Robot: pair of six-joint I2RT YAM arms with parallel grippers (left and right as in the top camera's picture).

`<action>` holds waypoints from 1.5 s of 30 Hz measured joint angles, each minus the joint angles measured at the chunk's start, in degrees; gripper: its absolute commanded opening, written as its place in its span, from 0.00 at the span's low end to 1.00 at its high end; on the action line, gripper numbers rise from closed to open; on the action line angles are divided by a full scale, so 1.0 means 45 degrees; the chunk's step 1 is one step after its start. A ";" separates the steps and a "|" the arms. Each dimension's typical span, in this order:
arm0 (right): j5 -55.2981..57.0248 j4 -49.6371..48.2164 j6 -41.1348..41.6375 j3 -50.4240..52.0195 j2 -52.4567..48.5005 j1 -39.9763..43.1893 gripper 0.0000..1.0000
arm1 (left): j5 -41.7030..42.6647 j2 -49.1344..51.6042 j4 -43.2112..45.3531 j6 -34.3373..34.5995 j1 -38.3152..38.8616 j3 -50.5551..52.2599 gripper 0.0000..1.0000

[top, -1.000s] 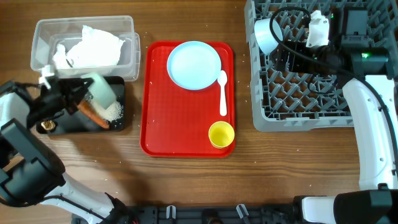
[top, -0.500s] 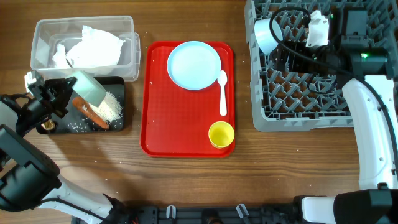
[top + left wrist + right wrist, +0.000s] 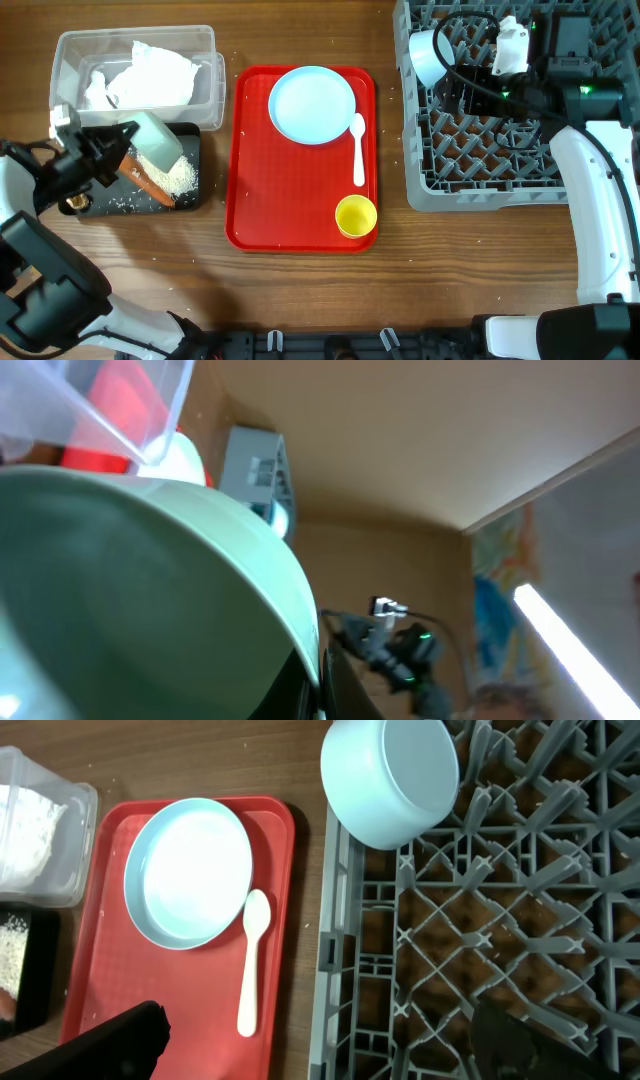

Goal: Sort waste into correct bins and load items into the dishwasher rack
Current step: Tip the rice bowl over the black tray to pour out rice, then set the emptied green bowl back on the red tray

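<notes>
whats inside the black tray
A pile of rice and a carrot lie in the black tray. The tilted bowl held above covers its upper part, so anything there is hidden.

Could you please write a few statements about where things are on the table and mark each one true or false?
1. The yellow cup stands in the dishwasher rack. False: it stands on the red tray.
2. The left gripper holds a bowl tilted over the black tray. True.
3. The spoon lies on the plate. False: it lies on the red tray, beside the plate.
4. The crumpled tissue lies in the clear tub. True.
</notes>
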State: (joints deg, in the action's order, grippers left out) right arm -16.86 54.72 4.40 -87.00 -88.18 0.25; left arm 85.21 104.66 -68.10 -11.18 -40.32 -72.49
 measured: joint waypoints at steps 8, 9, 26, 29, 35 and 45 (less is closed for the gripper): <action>0.0010 -0.0068 -0.0044 0.0068 0.0000 0.0000 1.00 | 0.0155 -0.0918 -0.1875 0.0151 0.0680 -0.0058 0.04; 0.0019 -0.0073 -0.0044 0.0068 0.0000 0.0000 1.00 | -0.0024 -0.1316 -0.1710 0.0063 0.1132 -0.0078 0.04; 0.0049 -0.0121 -0.0044 0.0068 0.0000 0.0000 1.00 | -1.7461 -0.2735 0.3089 0.7145 1.4328 -0.1137 0.04; 0.0049 -0.0117 -0.0044 0.0068 0.0000 0.0000 1.00 | -1.8005 -0.1622 0.3162 0.7339 1.5378 -0.1137 0.04; 0.0049 -0.0117 -0.0039 0.0068 0.0000 0.0000 1.00 | -1.8306 -0.0058 0.3240 0.7431 1.5805 -0.1137 0.19; 0.0049 -0.0126 0.0024 0.0068 0.0000 0.0000 1.00 | -1.8200 -0.0029 0.3662 0.7626 1.5805 -0.1137 0.40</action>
State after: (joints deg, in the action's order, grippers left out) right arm -16.64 54.15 4.51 -86.70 -88.18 0.25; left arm 3.31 104.53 -51.62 23.14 30.81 -77.60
